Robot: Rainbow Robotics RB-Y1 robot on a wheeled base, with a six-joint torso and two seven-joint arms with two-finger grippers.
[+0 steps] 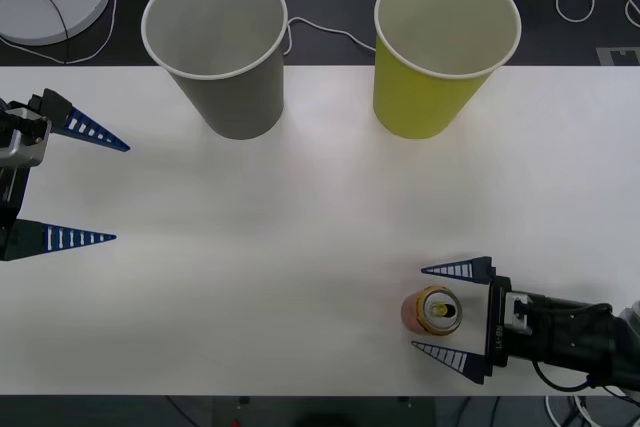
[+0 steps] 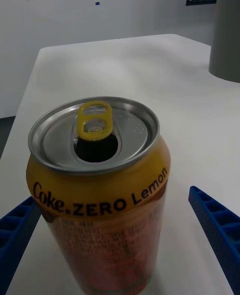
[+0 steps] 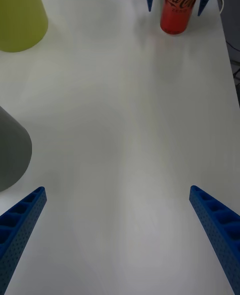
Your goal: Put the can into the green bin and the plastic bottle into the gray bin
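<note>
R gripper (image 1: 440, 310) wide, astride can (image 1: 432, 311), no contact | L gripper (image 1: 105, 190) wide, idle

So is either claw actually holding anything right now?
No. The right gripper brackets the can, fingers open, not touching. The left gripper is open over bare table.

The right gripper (image 1: 435, 310) is sitting at five o'clock, fingers spread — the left gripper (image 1: 108, 190) is waiting at nine o'clock, splayed.
</note>
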